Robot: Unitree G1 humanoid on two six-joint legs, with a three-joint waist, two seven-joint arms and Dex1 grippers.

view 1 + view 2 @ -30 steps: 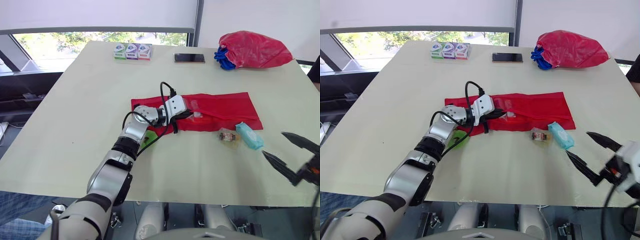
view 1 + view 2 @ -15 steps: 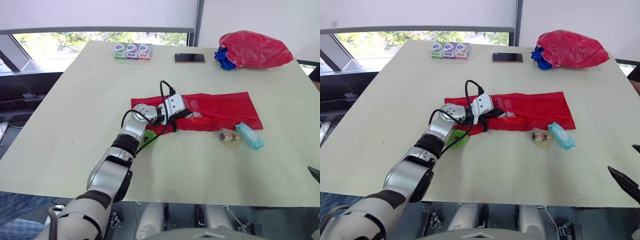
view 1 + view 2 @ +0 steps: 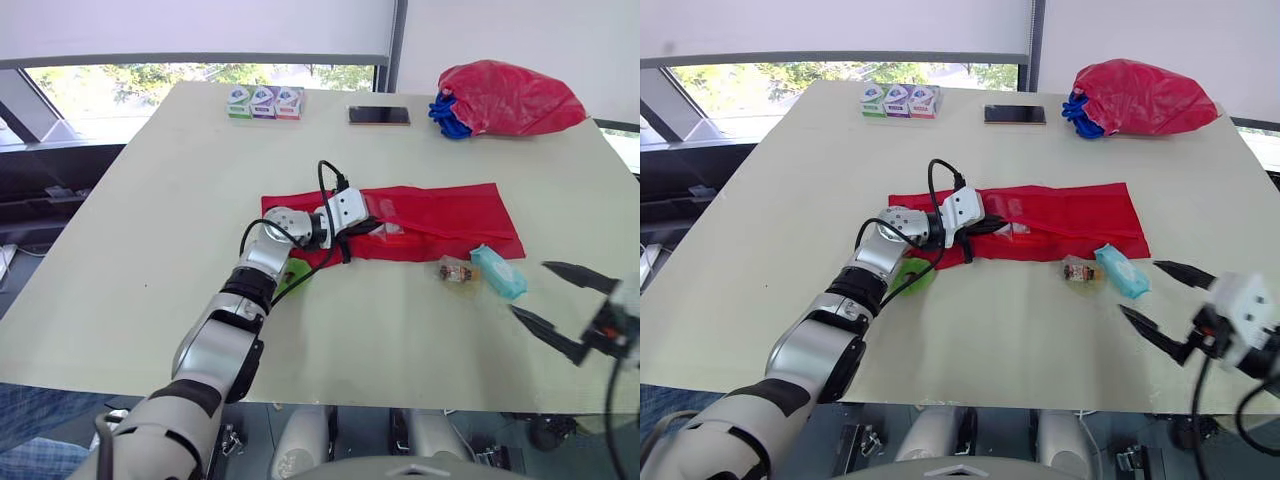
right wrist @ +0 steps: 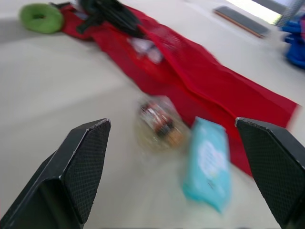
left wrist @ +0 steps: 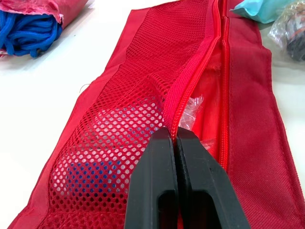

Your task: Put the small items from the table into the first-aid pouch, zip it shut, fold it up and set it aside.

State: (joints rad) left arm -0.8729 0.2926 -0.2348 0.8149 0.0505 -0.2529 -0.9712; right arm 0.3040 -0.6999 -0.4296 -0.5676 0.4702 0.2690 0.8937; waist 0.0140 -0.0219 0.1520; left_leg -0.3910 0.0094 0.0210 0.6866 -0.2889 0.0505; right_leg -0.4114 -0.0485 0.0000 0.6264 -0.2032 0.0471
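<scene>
The left gripper (image 5: 174, 143) had its jaws clamped on the zip edge (image 5: 193, 86) of the red pouch (image 3: 440, 215) at the middle of the tabletop (image 3: 150, 200); the right gripper (image 3: 529, 288), jaws apart near the front right edge, would best straddle the blue packet (image 3: 498, 272) squarely, missing the wrapper (image 3: 455, 271) beside it.

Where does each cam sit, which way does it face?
Head stereo pair: on the head, facing forward-down over the cream table; both arms show.
Left wrist: along the shut left gripper, pinching the flat red mesh pouch at its zipper edge.
Right wrist: through the open right gripper, toward the teal soft packet.
Shared: all show pouch and packet.
</scene>
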